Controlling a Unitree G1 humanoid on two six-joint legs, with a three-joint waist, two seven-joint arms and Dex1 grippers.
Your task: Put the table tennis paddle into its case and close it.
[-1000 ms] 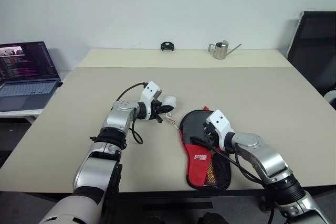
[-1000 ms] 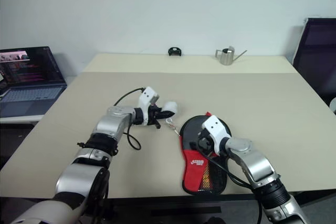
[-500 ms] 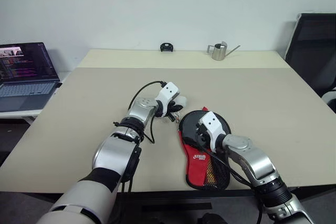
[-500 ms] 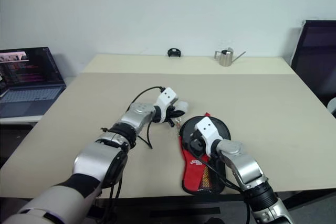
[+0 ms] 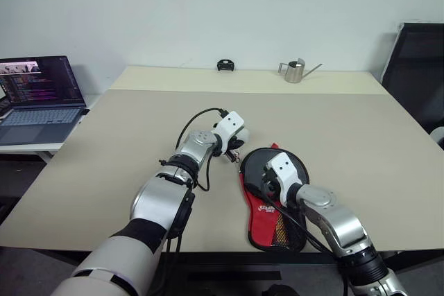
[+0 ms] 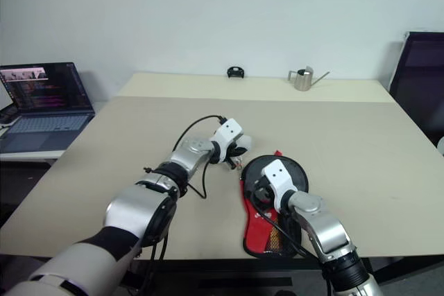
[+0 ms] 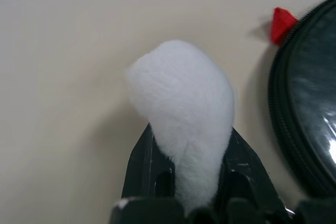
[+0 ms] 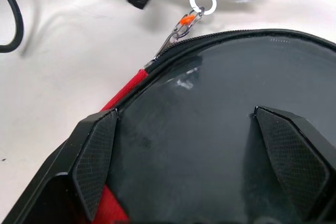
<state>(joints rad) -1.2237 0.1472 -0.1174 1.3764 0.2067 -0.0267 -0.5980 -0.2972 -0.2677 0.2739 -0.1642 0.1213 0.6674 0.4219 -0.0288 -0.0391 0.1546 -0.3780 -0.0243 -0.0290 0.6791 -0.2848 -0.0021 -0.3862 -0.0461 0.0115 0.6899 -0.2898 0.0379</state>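
Observation:
The case [image 5: 261, 214] lies flat near the table's front edge, its round black top away from me and its red panel and mesh pocket toward me. My left gripper [image 5: 232, 146] is shut on the white fluffy ball [image 7: 184, 103], just beside the case's top left rim [image 7: 294, 124]. A small clip [image 8: 181, 29] and ring link the ball to the zipper. My right gripper [image 8: 191, 140] stands open over the case's glossy black face [image 8: 210, 87], one finger [image 8: 97, 145] to each side. The table tennis paddle is hidden.
An open laptop [image 5: 38, 95] sits on a side table to the left. A small metal watering can [image 5: 295, 71] and a small black object [image 5: 225, 65] stand at the table's far edge. A black chair [image 5: 420, 67] is at the right.
My left gripper, still shut on the white ball, has travelled right and a little forward to the case's top rim. The right gripper has kept its place over the case.

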